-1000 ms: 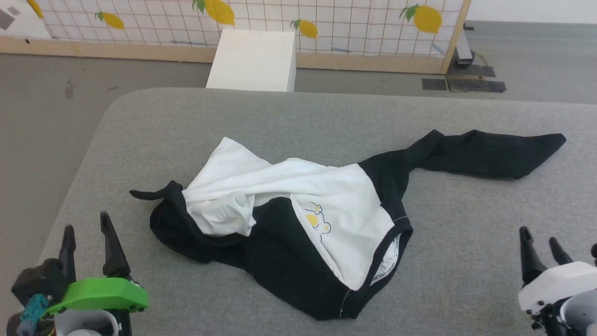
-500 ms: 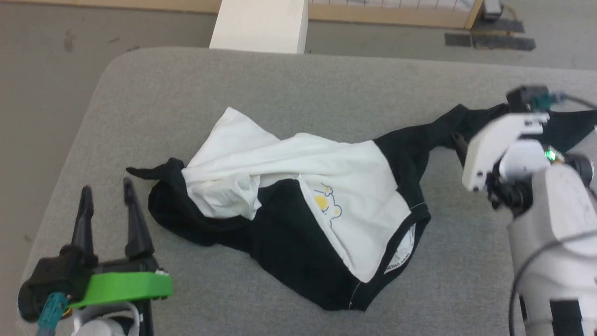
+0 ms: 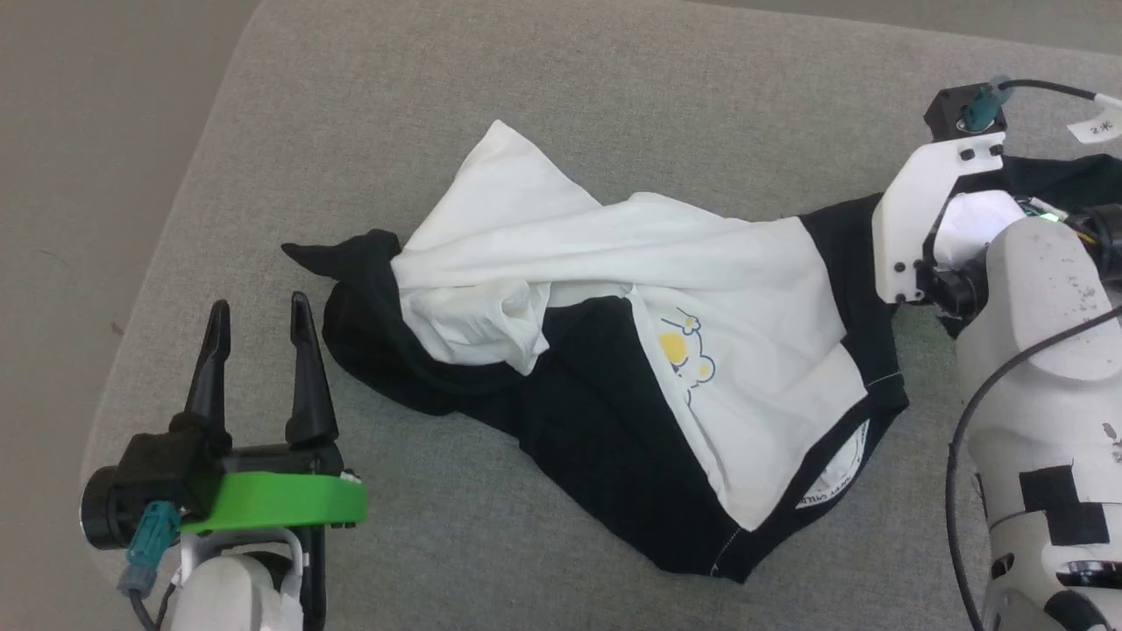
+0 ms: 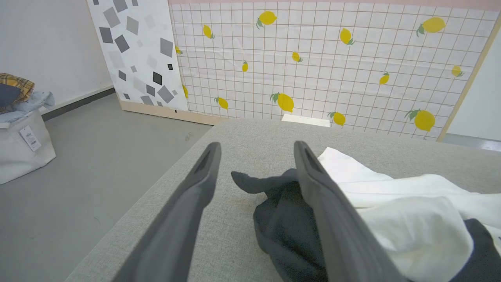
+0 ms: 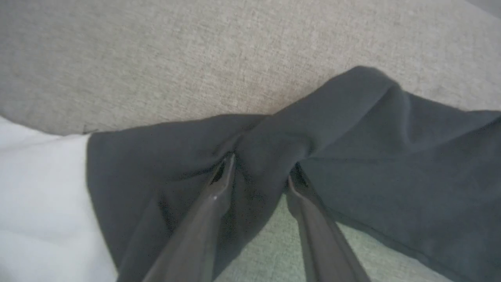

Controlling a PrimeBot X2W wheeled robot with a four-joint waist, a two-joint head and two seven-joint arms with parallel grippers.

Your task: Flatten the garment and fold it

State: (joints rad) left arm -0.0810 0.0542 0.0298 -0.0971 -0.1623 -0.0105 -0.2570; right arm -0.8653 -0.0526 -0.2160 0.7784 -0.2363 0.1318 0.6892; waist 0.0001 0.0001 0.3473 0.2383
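The garment (image 3: 727, 289), a white T-shirt with black sleeves and a yellow-and-blue chest print (image 3: 688, 358), lies crumpled on the grey table (image 3: 543, 105). Its black neckband (image 3: 877, 412) faces the near right. My left gripper (image 3: 259, 307) is open just left of a black sleeve tip (image 4: 250, 183), touching nothing. My right arm (image 3: 1026, 289) reaches over the other black sleeve (image 5: 375, 129). There my right gripper (image 5: 263, 162) is closing, its fingertips (image 5: 229, 162) pressed down on either side of a twisted bunch of sleeve.
The table's rounded left edge (image 3: 166, 237) drops to grey floor (image 3: 79, 131). Beyond the table stands a lemon-print grid screen (image 4: 332, 58). A white bin with clothes (image 4: 21, 133) sits on the floor far left.
The camera has tilted down toward the table. My right arm swung from the near right up onto the black sleeve. My left gripper edged forward toward the garment.
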